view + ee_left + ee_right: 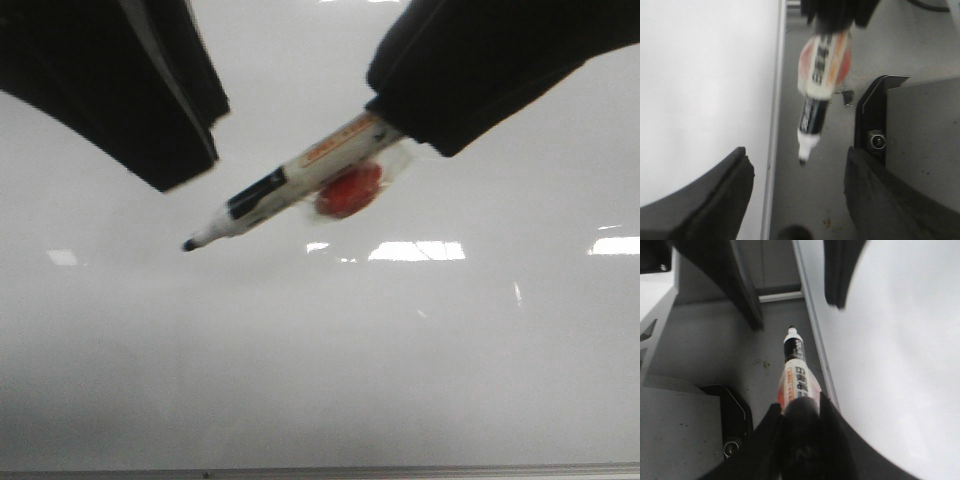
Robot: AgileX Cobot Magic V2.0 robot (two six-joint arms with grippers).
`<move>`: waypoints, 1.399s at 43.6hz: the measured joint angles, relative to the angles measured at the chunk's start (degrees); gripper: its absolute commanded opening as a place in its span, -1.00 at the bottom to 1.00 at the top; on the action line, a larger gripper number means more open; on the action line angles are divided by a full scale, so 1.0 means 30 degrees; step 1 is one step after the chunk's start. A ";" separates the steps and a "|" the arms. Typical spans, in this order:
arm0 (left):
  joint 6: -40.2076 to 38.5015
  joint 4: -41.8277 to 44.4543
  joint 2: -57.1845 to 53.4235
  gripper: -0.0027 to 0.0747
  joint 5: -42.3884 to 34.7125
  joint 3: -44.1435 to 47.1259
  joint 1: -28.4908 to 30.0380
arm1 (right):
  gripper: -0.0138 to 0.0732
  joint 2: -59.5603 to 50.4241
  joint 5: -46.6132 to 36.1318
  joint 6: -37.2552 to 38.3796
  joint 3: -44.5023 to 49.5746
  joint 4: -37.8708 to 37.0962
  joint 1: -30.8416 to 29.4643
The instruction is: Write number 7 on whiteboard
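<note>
The whiteboard point(300, 350) is glossy pale grey and fills the front view, with bright light reflections. No number 7 shows on it in any view. My right gripper point(405, 125) is shut on a white marker point(300, 175) with orange and black print. A red blob point(348, 190) sits behind the marker's barrel. The marker's black tip point(188, 245) points down-left in front of the board. My left gripper point(190, 150) is open and empty, just left of the marker. In the left wrist view the marker point(820, 75) hangs beyond the open left gripper point(797, 195). In the right wrist view the right gripper point(800, 410) clamps the marker point(796, 375).
The board's thin grey rim point(400, 470) runs along its bottom edge and also shows in the left wrist view point(775, 100). Beside the board is a grey surface point(810, 210). A grey block with a black frame point(920, 130) stands close by, also in the right wrist view point(685, 430).
</note>
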 measured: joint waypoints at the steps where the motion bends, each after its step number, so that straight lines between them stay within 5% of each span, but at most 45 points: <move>1: -0.0630 0.0411 -0.0282 0.13 0.0049 -0.0045 0.0049 | -0.84 -0.0165 0.0075 0.0675 -0.0138 -0.0629 -0.0204; 11: -0.5223 0.1992 -0.3727 0.12 -0.0208 0.0924 0.2261 | -0.84 -0.1860 0.0311 0.9437 -0.0940 -0.4298 -0.3754; 16: -0.7308 0.2038 -0.4868 0.12 -0.0883 0.2089 0.3639 | -0.84 -0.2770 -0.1061 1.1540 0.0079 -0.4485 -0.4693; 36: -0.8258 0.1647 -0.5352 0.12 -0.1863 0.2877 0.4536 | -0.84 -0.1336 -0.6098 1.1814 0.0735 -0.4285 -0.4330; 61: -0.8258 0.1566 -0.5352 0.12 -0.2186 0.2877 0.4536 | -0.84 0.3923 -0.6658 1.1814 -0.3216 -0.4129 -0.4330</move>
